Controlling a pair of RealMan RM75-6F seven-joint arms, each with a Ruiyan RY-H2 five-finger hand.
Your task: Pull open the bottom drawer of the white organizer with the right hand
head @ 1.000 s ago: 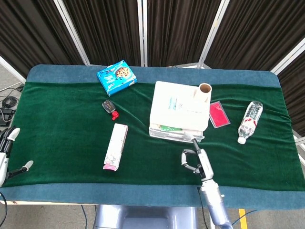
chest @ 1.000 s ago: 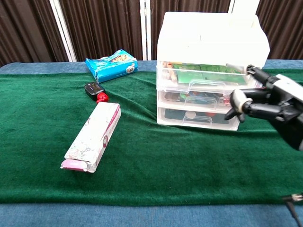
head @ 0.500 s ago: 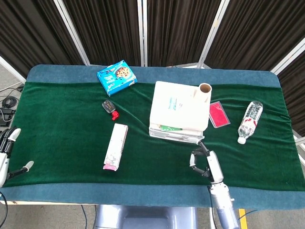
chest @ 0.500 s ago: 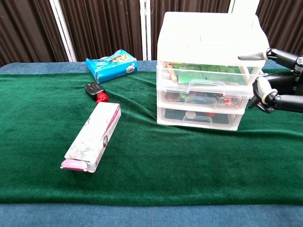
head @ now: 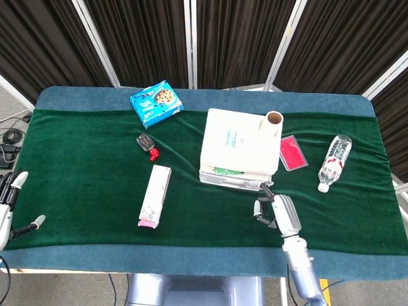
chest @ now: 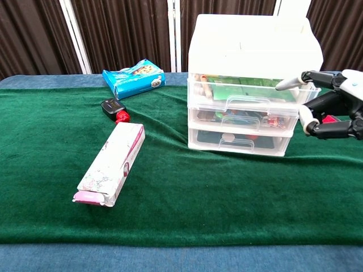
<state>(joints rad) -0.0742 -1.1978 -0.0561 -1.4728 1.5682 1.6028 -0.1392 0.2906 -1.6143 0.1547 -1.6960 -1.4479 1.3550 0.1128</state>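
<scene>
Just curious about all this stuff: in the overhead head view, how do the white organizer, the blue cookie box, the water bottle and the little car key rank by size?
1. white organizer
2. blue cookie box and water bottle: look alike, unranked
3. car key

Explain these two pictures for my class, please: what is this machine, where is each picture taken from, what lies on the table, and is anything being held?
This is a two-armed robot with finger hands. One camera looks down from its head, one forward from its chest. On the green cloth stand a white organizer with three drawers, a blue snack box, a long pink-and-white box, a small black-and-red object, a pink item and a water bottle. A cardboard tube sits on the organizer. The right hand, empty, hangs by the organizer's right corner. The left hand is open at the table's left edge.
</scene>
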